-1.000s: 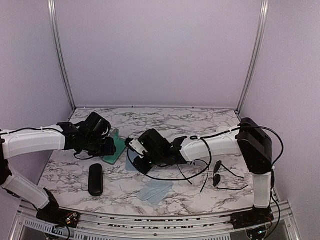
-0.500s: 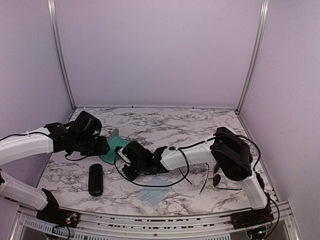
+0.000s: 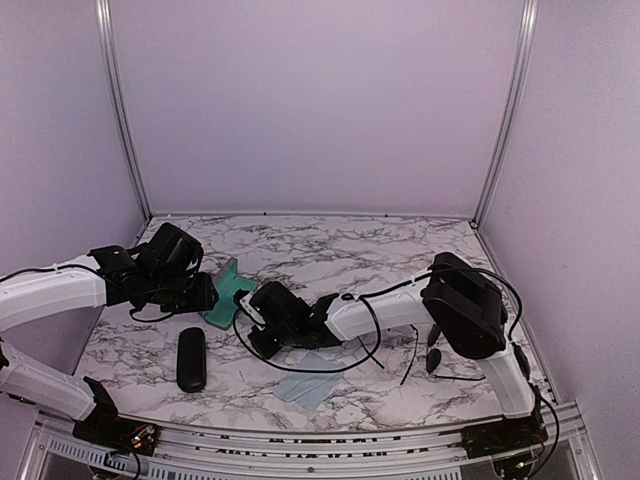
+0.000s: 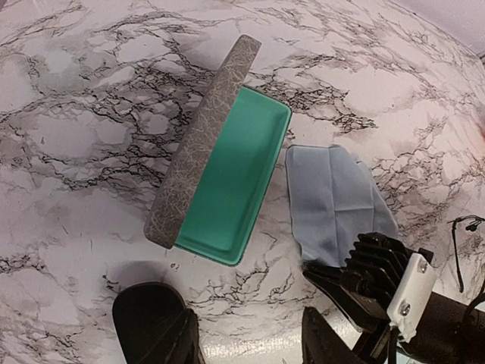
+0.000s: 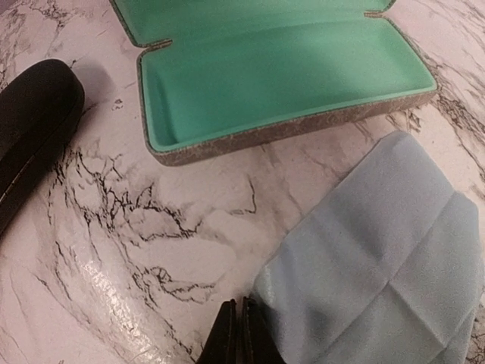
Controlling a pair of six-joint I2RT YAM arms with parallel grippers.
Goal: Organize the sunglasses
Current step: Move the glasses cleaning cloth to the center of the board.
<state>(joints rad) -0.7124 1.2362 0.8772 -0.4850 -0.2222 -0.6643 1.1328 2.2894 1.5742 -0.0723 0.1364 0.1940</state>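
Note:
One pair of sunglasses (image 3: 434, 348) with thin black frames and dark oval lenses lies on the marble at the right, far from both grippers. My right gripper (image 5: 242, 334) is shut low over the table, its tips touching the corner of a light blue cloth (image 5: 379, 265). No cloth shows between the jaws. In the top view that gripper (image 3: 262, 335) sits beside the open grey case with a teal lining (image 3: 228, 292). My left gripper (image 4: 246, 345) hangs open above bare marble, just in front of the case (image 4: 227, 182), with nothing between its fingers.
A glossy black oval case (image 3: 191, 358) lies shut at the front left, also seen in the right wrist view (image 5: 30, 129). A second blue cloth (image 3: 310, 383) rests near the front edge. The right arm's loose black cable (image 3: 340, 362) trails over the table's middle.
My right arm has reached further left and down, and its jaws have closed at the cloth's corner. My left gripper has drawn back a little to the left, still open.

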